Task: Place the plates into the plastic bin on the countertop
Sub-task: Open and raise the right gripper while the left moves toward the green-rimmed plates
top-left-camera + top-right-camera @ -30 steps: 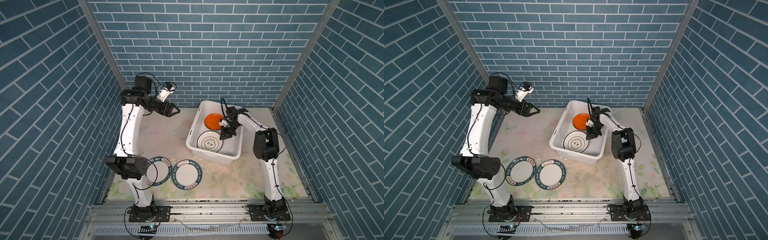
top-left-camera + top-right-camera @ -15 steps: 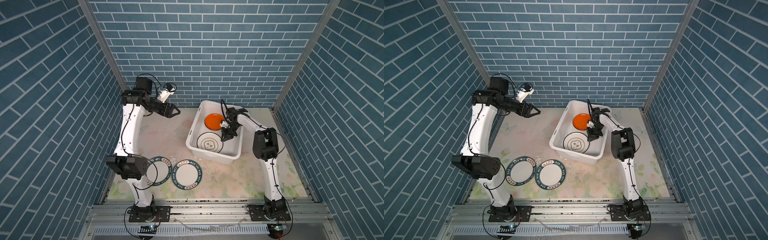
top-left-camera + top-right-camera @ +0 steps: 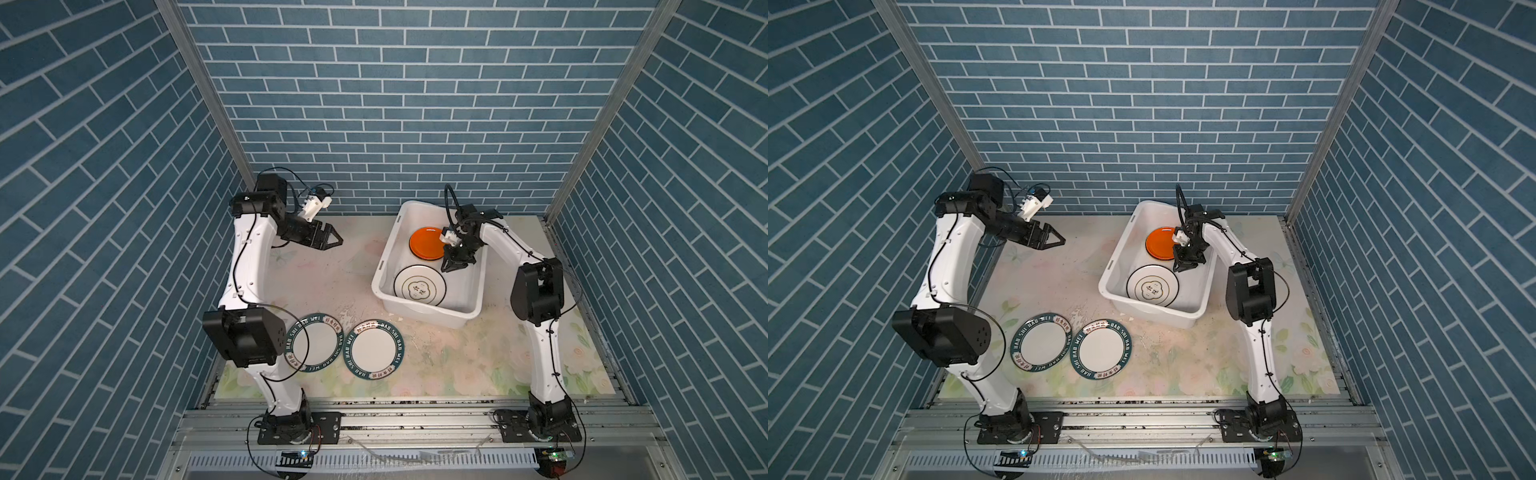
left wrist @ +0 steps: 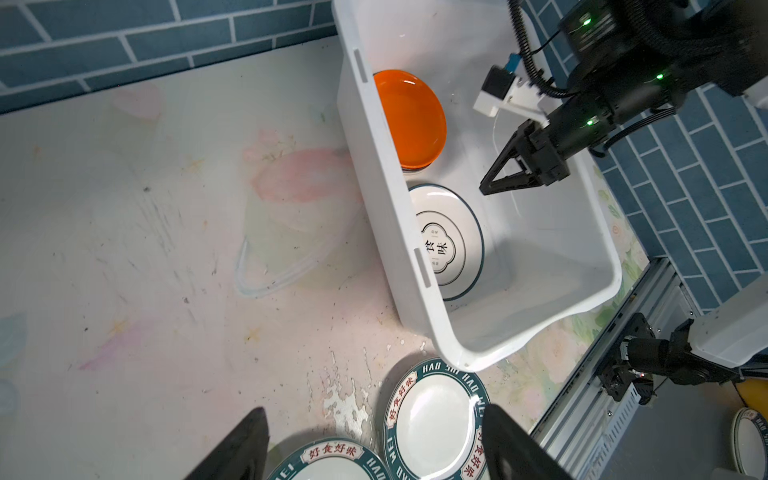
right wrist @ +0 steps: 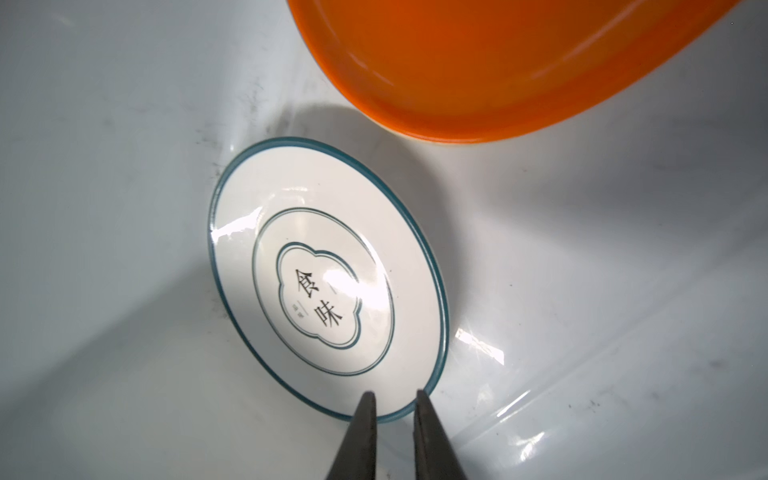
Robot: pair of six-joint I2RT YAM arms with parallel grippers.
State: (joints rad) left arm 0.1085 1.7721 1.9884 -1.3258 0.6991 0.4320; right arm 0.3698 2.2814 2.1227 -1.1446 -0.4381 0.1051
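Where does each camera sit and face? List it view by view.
Top views: overhead, near the bases, looking down at the countertop; both arms whole.
Left wrist: on the raised left arm, facing the plastic bin and the right gripper; own fingertips show.
Right wrist: over the bin, facing the dark-rimmed plate; own fingertips show.
All share the orange plate.

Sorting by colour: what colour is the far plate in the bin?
The plate is orange, clearest in the left wrist view.
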